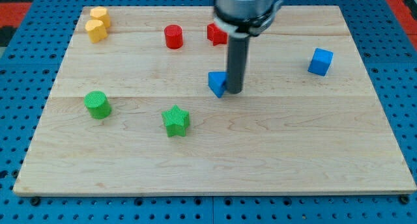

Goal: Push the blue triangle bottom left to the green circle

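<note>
Camera view, the only one on offer, looks down across a pale wooden board (pixel 215 152) on a blue pegboard surface. The dark rod drops in from the view's top, and my tip (pixel 234 92) sits on the board near the centre, pressed right against the view's-right side of the blue triangle (pixel 217 83). No jaws here to spread or pinch: it is a bare rod, holding nothing, simply touching the block's flank.

That placement makes sense. The green circle (pixel 98 105) sits well off toward the view's left and a little lower than the triangle, so a tip parked on the triangle's right side is on the far side from the goal, which looks like the right spot for shoving the block leftward. To end up below and left of the circle, the push will probably need a downward slant too, so I'd expect the tip to want a contact slightly higher on the block.

Watch the green star (pixel 176 120): it lies between triangle and circle, lower down, and a low path could clip it.

Elsewhere, a red cylinder (pixel 173 37) and a red block (pixel 217 34), partly behind the rod, sit toward the view's top; two yellow blocks (pixel 97 25) crowd the top-left corner; a blue cube (pixel 320 61) stands alone at the right. The triangle is well apart from the circle, so the job looks barely begun.
</note>
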Controlling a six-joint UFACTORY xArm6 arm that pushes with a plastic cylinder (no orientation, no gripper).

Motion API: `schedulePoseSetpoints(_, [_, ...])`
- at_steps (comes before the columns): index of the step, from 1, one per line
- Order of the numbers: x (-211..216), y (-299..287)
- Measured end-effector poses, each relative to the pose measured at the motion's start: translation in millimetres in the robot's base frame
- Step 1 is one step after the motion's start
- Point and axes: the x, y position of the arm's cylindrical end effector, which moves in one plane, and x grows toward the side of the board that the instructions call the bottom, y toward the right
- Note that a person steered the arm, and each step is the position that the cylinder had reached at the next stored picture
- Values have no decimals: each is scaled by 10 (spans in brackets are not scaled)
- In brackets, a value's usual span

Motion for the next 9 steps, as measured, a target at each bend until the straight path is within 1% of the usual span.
schedulePoseSetpoints(1, [-79, -652])
schedulePoseSetpoints(2, [-214, -266])
schedulePoseSetpoints(3, [-436, -63])
schedulePoseSetpoints(4, [-669, -726])
schedulePoseSetpoints(5, [-588, -1659])
schedulePoseSetpoints(6, [-247, -1975])
schedulePoseSetpoints(7, [-494, -1707])
schedulePoseSetpoints(8, [-803, -1629])
schedulePoseSetpoints(9, [-372, -1142])
